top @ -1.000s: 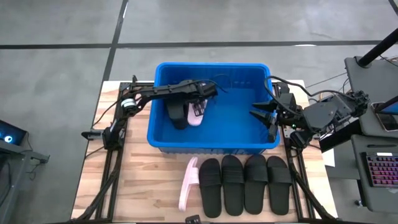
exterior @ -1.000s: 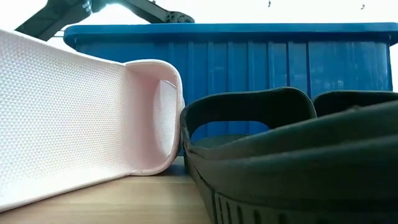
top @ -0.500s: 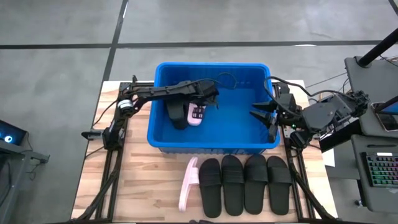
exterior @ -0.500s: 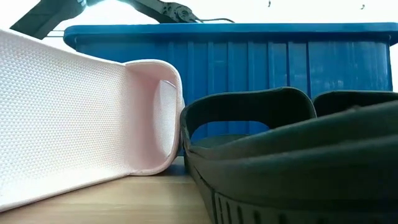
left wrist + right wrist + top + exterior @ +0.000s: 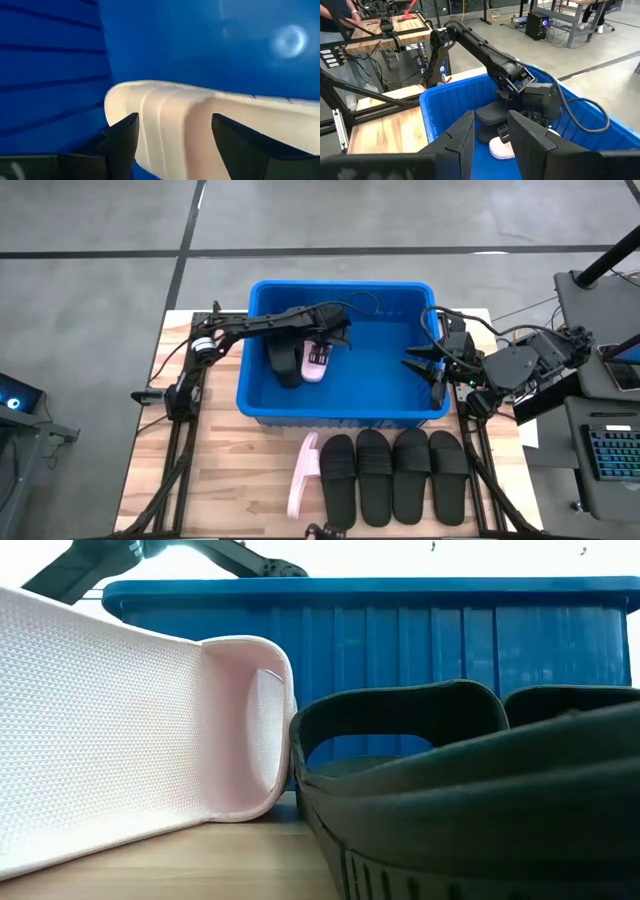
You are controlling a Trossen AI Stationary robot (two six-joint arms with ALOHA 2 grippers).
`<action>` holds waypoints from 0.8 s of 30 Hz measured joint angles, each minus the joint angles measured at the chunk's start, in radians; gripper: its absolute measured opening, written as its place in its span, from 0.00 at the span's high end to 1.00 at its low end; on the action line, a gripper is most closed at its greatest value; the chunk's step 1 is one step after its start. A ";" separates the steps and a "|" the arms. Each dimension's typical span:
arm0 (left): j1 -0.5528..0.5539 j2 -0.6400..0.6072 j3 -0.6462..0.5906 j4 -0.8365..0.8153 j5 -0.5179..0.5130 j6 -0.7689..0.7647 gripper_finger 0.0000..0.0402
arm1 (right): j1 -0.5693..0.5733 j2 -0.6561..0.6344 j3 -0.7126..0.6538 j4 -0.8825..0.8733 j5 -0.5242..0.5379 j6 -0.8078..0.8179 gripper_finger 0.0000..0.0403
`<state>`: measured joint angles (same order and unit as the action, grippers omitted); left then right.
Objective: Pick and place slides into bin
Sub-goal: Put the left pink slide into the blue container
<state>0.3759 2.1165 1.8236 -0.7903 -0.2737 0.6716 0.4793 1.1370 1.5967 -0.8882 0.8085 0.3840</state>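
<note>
The pale pink slide (image 5: 316,361) lay inside the blue bin (image 5: 341,415), just beside a black slide (image 5: 283,362) that was also in the bin, toward its left wall. Compared with half a second earlier, your left gripper (image 5: 330,340) had drawn back a little toward the bin's far wall, and the pink slide had barely shifted on the bin floor. In the left wrist view the slide's pale ribbed sole (image 5: 200,125) filled the space beyond the two dark fingers (image 5: 120,140), which stood spread wide on either side of it; you could not tell whether they touched it, and they did not clamp it.

Your right gripper (image 5: 425,367) waited over the bin's right end, its fingers (image 5: 455,140) parted with nothing between them.

On the tabletop (image 5: 230,470) in front of the bin, four black slides (image 5: 393,476) lay side by side in a row, unchanged, and the second pink slide (image 5: 302,474) stood on its edge just left of them. In the low view that pink slide (image 5: 130,730) leaned close to the nearest black one (image 5: 460,790).
</note>
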 joint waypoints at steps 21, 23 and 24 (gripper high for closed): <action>0.028 0.024 -0.044 0.031 -0.023 0.016 0.79 | 0.000 0.000 0.000 -0.028 0.000 -0.002 0.73; 0.029 0.024 -0.053 0.033 -0.023 0.015 0.86 | 0.000 0.000 0.000 -0.028 0.000 -0.001 0.74; 0.029 0.024 -0.058 0.034 -0.023 0.015 0.89 | 0.000 0.000 0.000 -0.028 0.000 0.000 0.74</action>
<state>0.4049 2.1403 1.7658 -0.7559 -0.2966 0.6868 0.4793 1.1370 1.5967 -0.9165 0.8089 0.3843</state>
